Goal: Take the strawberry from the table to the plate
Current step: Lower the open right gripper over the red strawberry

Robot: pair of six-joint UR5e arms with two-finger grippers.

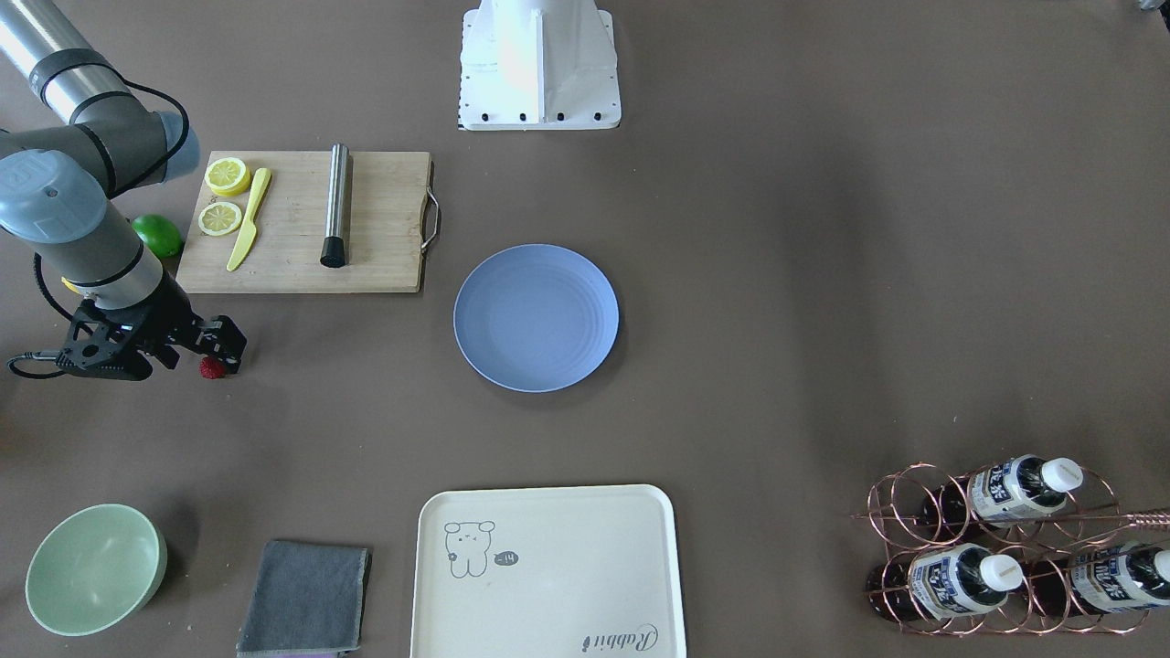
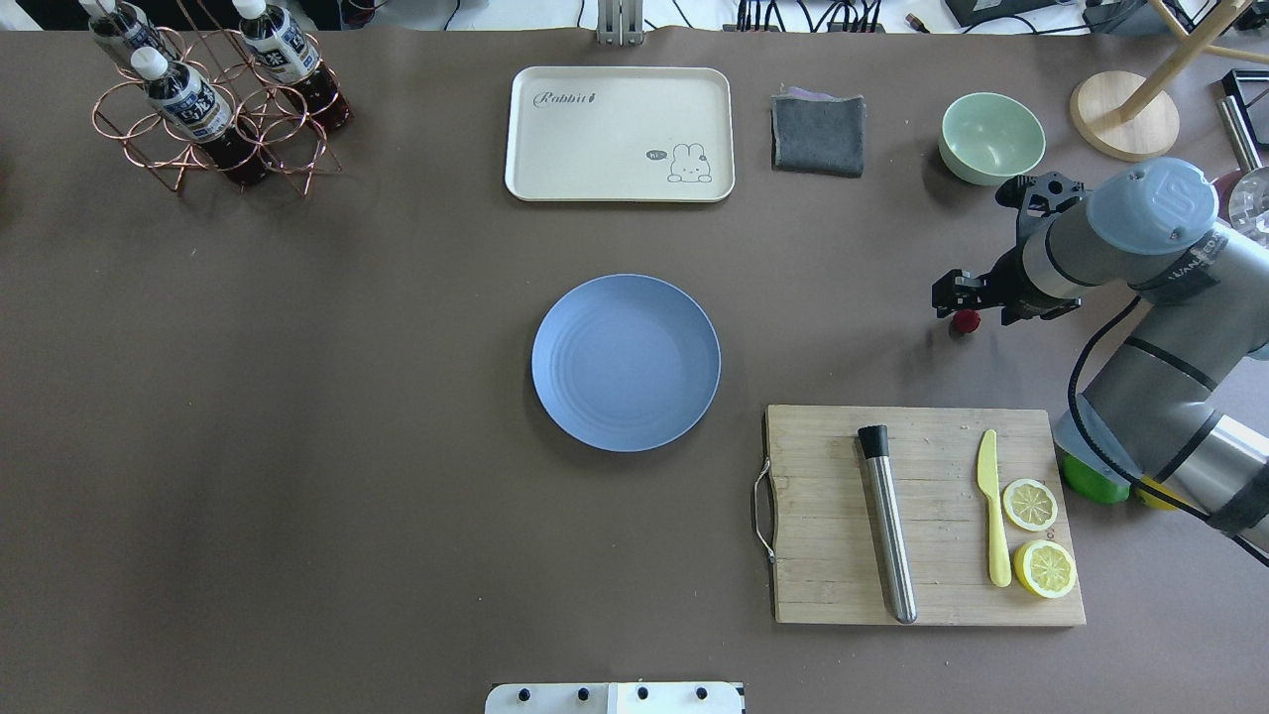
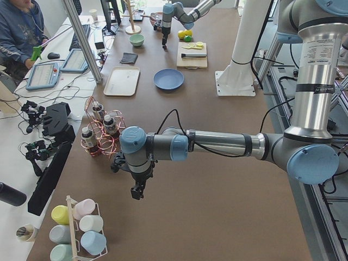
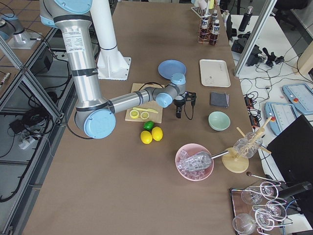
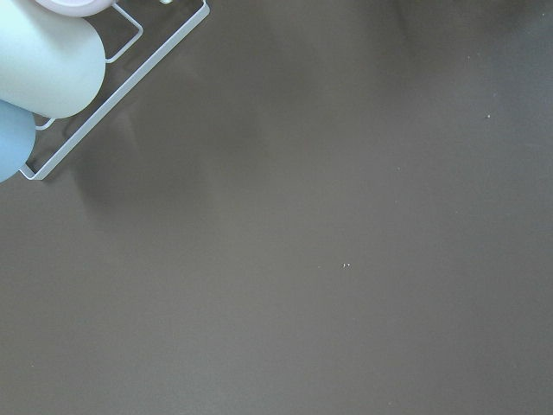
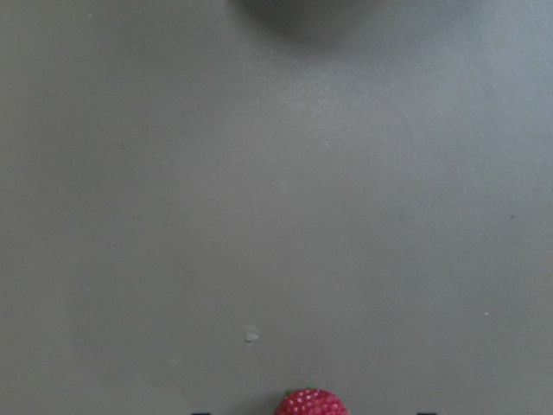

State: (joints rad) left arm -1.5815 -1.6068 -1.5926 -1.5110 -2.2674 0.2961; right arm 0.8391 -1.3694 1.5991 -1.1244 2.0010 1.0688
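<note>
dark-red strawberry (image 1: pixel 212 367) on table (image 1: pixel 786 274), well apart from blue-grey plate (image 1: pixel 536 317); right gripper (image 1: pixel 224 356) just over it, jaws wide, nothing held; lower till jaws flank its middle, close gently; left gripper (image 3: pixel 137 191): cannot tell

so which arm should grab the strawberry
Right. The right gripper hangs just over the strawberry, which shows at the bottom edge of its wrist view. The left gripper is at the other end, by the cups, far from strawberry and plate.
</note>
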